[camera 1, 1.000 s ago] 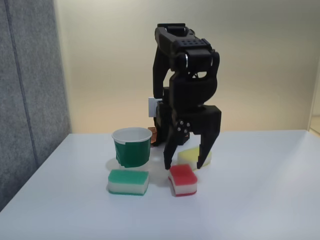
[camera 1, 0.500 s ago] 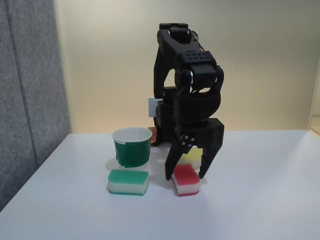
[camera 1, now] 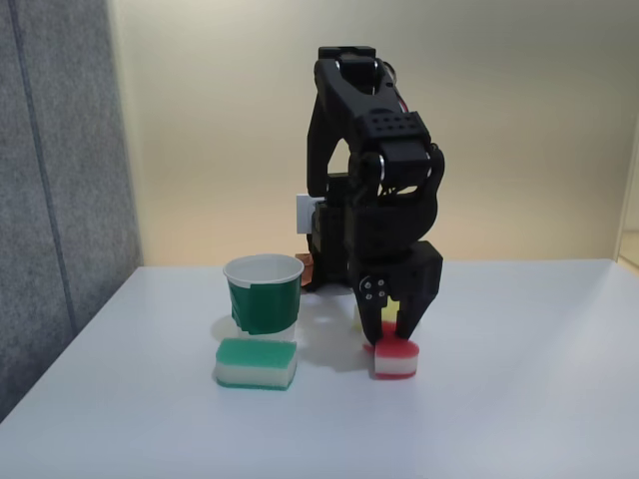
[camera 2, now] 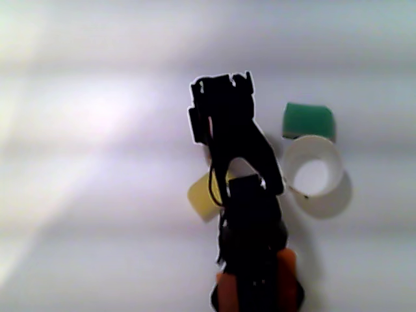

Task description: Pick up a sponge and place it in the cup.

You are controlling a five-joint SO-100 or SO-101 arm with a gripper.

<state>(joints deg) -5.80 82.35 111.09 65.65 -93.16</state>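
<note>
Sponge (camera 1: 396, 357) now pinched by the black pincer (camera 1: 390, 334) on the white worktop (camera 1: 519, 399).

In the fixed view the pincer's 2 fingers, spread wide around the red-topped block 0.5 s ago, have drawn together and clamp it at its top; the sponge has shifted slightly toward 3 o'clock and sits on the worktop. The cup (camera 1: 264, 292) stands at about 10 o'clock from it, well apart, with the green-topped sponge (camera 1: 257, 362) just in front of the cup; neither has moved. The yellow sponge (camera 2: 203, 195) peeks out beside the arm in the other view, at 9 o'clock of the cup (camera 2: 313, 174).
</note>
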